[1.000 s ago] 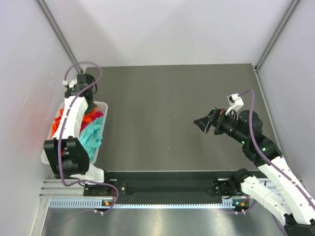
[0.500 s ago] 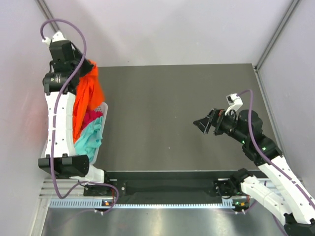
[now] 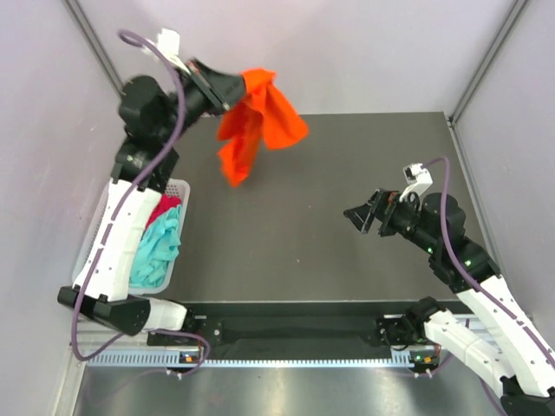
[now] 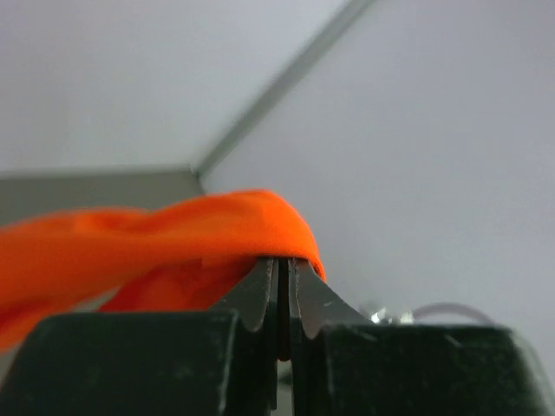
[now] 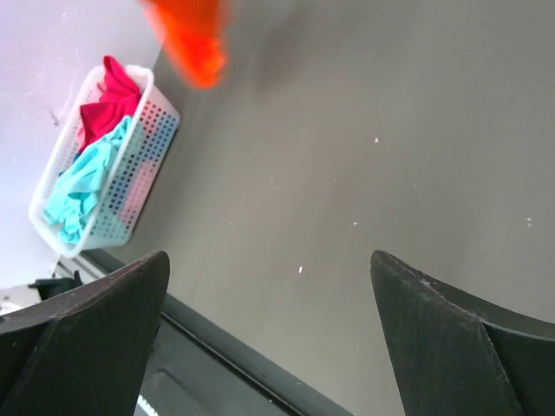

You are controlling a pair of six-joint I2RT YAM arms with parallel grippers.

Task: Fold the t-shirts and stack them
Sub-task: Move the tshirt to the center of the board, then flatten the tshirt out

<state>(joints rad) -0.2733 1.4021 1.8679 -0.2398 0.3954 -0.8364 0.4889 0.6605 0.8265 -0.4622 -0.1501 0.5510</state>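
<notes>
Here, the orange t-shirt (image 3: 260, 121) is held in the air by the left gripper (image 3: 236, 87), toward 11 o'clock of the dark table (image 3: 347, 156) in the top view. The cloth is bunched at the fingertips and hangs from them in a crumpled fold, its lower end being seen over the table's far left part. In the left wrist view the left gripper (image 4: 279, 276) is shown with its jaws pressed nearly together. A fold of the orange t-shirt (image 4: 173, 230) is clamped between them and draped over their tips.

At 9 o'clock, at the table's left edge, the white lattice basket (image 3: 180, 192) is set beside the left arm. Two more shirts are seen on top in it, touching each other: the magenta t-shirt (image 3: 165, 208) at its far end and the teal t-shirt (image 3: 160, 247) at its near end.

The right gripper (image 3: 354, 221) is held above the table at about 3 o'clock, pointed toward 9 o'clock and well apart from the orange cloth. In the right wrist view the right gripper (image 5: 269, 329) is seen with its fingers spread wide — only bare table is framed between them. Farther off in that view, the basket (image 5: 139, 165) is seen with the magenta t-shirt (image 5: 108, 95) and the teal t-shirt (image 5: 82, 186) inside, and the orange t-shirt (image 5: 191, 35) is seen blurred at the top edge.
</notes>
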